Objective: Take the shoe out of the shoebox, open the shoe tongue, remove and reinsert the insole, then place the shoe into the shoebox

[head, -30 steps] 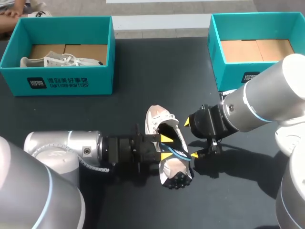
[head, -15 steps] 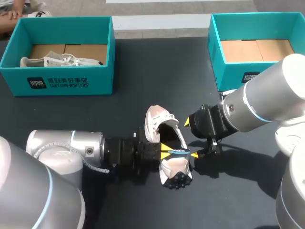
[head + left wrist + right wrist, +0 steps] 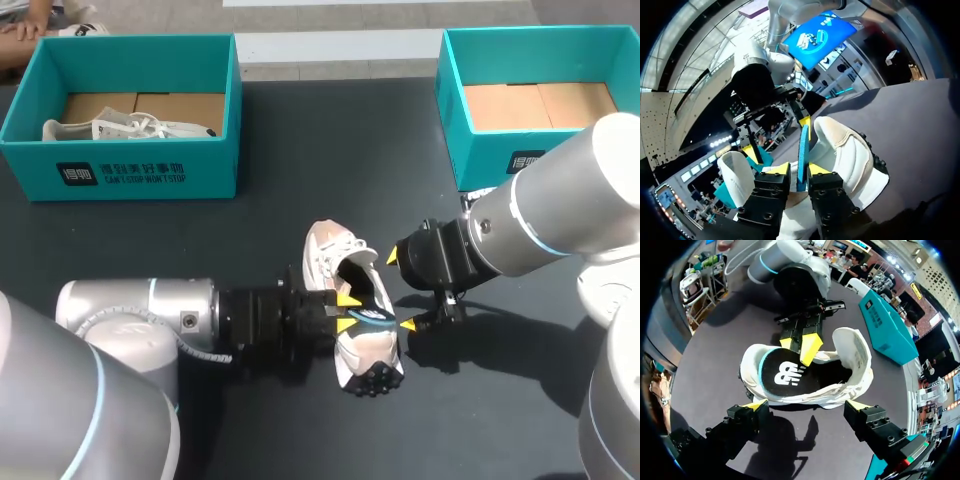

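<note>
A white shoe [image 3: 352, 290] sits upright mid-table, sole [image 3: 375, 378] down. Its black insole [image 3: 785, 375] with a blue edge [image 3: 802, 150] sits in the shoe's opening. My left gripper [image 3: 346, 312] reaches in from the left. Its yellow fingertips [image 3: 779, 169] stand a little apart on either side of the insole's edge, with a gap on one side, so the gripper is open. My right gripper [image 3: 400, 291] hangs wide open just right of the shoe, which lies ahead of its fingers [image 3: 756, 406], untouched.
A teal shoebox [image 3: 140, 170] at the back left holds another white shoe [image 3: 125, 128]. A second teal shoebox [image 3: 452, 120] at the back right shows only its cardboard floor. Dark tabletop [image 3: 300, 200] lies between the boxes and the shoe.
My left gripper's fingers closed tight onto the insole's edge half a second ago and have since parted a little. The shoe and my right arm kept still.
</note>
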`<state>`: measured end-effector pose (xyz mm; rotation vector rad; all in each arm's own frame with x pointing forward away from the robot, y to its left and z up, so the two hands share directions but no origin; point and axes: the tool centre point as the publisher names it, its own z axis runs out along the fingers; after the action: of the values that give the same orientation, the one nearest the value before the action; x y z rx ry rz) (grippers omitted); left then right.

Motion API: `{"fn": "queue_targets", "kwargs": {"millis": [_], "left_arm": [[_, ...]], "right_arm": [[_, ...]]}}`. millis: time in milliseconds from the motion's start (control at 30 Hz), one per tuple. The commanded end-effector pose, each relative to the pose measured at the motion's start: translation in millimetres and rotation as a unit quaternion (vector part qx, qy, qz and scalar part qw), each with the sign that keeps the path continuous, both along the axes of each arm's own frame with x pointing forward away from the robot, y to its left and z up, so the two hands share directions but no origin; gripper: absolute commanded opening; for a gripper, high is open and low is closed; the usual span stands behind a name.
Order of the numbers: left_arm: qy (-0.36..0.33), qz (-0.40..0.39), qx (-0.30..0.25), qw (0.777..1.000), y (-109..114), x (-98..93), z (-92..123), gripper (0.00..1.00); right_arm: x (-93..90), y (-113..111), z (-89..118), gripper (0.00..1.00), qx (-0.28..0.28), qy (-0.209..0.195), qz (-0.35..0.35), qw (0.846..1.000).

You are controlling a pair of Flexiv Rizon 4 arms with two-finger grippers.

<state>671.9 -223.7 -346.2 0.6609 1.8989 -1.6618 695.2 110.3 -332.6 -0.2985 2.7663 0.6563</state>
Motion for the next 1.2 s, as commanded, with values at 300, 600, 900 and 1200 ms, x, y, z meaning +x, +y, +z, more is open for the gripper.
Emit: {"fn": "queue_targets", "kwargs": {"millis": [300, 600, 900, 1200], "left_arm": [[-0.013, -0.033, -0.014, 0.999, -11, -17.8, 23, 0.27], [-0.006, -0.030, 0.019, 0.999, -7, -12.2, -2, 0.00], [0.009, -0.026, 0.015, 1.000, 1, -14.9, -1, 0.27], [-0.011, -0.030, -0.007, 0.999, 10, -20.9, 28, 0.45]], "right_arm": [[-1.3, 0, 0, 1.00, 0.000, -0.001, -0.001, 1.000], [-1.3, 0, 0, 1.00, 0.000, -0.001, -0.001, 1.000], [-1.3, 0, 0, 1.00, 0.000, -0.001, -0.001, 1.000], [-1.3, 0, 0, 1.00, 0.000, -0.001, -0.001, 1.000]]}}
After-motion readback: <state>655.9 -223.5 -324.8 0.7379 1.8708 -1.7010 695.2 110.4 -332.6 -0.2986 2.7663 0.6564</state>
